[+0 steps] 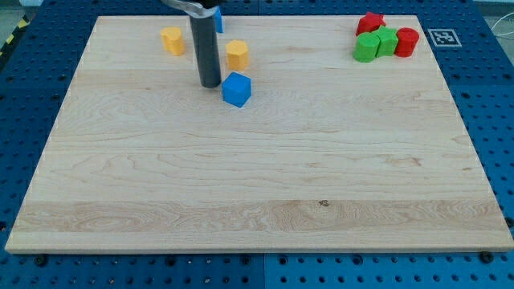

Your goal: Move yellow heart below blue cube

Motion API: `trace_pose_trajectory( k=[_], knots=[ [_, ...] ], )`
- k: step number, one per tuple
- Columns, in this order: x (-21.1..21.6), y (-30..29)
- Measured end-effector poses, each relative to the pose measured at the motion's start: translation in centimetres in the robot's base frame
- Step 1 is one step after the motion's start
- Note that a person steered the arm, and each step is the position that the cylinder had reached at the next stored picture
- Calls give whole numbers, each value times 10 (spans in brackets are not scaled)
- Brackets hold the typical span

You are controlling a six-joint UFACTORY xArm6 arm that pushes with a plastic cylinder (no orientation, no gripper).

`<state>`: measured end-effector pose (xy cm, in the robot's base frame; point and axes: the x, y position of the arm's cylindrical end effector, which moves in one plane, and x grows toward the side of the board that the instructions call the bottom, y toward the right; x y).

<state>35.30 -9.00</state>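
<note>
The blue cube [236,89] lies on the wooden board [257,185] in the upper left part of the view. A yellow block [237,54], which looks like a pentagon, sits just above it with a small gap between them. A second yellow block [172,39] lies further to the view's left, and looks like the heart. My tip [210,83] rests on the board just left of the blue cube, close to it or touching it, and down-left of the nearer yellow block.
Another blue block [218,21] is partly hidden behind the rod near the top edge. At the top right there is a tight cluster: two red blocks [370,22] [407,41] and two green blocks [367,47] [387,41]. A fiducial tag [442,37] lies beyond the board's right corner.
</note>
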Motion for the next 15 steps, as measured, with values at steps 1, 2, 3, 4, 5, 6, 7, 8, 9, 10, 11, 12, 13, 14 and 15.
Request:
trace_pose_trajectory(
  k=[1, 2, 3, 4, 5, 6, 7, 8, 9, 10, 11, 12, 13, 14, 15],
  knots=[
    [-26, -50],
    [-45, -116],
    [-82, -129],
    [-129, -144],
    [-160, -140],
    [-161, -130],
    [-156, -100],
    [-135, -87],
    [-107, -85],
    [-94, -77],
    [-106, -71],
    [-82, -54],
    [-45, -40],
    [-8, -28],
    [30, -15]
  ],
)
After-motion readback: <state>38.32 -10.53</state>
